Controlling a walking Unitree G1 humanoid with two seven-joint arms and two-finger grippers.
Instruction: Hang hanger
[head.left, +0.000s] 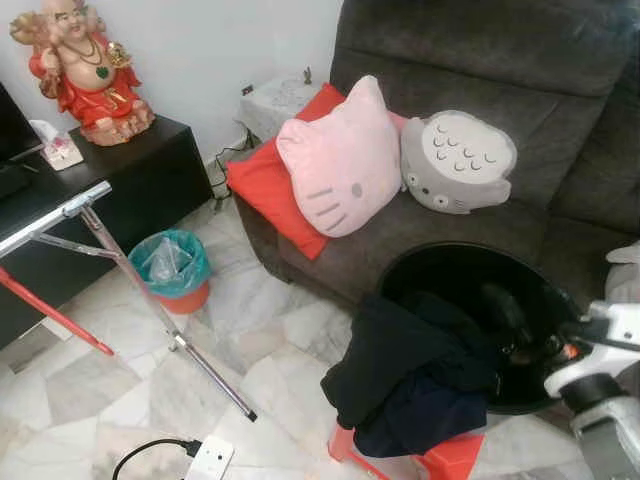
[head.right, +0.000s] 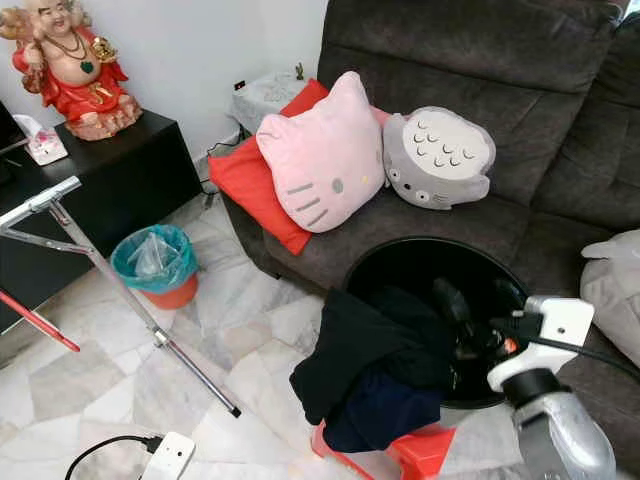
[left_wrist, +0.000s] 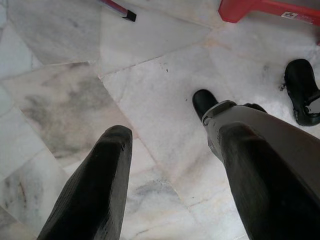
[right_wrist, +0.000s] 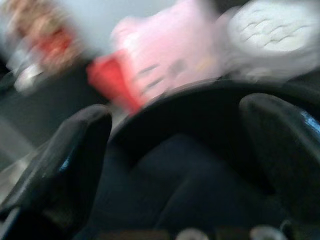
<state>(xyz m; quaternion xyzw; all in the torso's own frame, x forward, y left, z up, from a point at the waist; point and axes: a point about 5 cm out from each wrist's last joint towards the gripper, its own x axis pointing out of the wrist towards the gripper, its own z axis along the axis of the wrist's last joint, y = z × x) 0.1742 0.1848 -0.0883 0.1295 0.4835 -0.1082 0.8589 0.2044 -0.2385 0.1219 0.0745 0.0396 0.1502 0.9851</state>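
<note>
Right gripper (head.right: 470, 330) fingers spread, empty, over black basin (head.right: 400, 262) of dark clothes (head.right: 365, 370), red stool (head.right: 420, 455) beneath, marble floor (head.left: 90, 400), grey sofa (head.right: 560, 150), left gripper (left_wrist: 170, 185) parted, holding nothing.

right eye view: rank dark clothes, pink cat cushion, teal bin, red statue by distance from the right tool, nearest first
From the right tool, open over the black tub:
1. Dark clothes, draped over the tub's rim just to the tool's left.
2. Pink cat cushion, on the sofa behind the tub.
3. Teal bin, on the floor far left.
4. Red statue, on the black cabinet, far-left corner.
</note>
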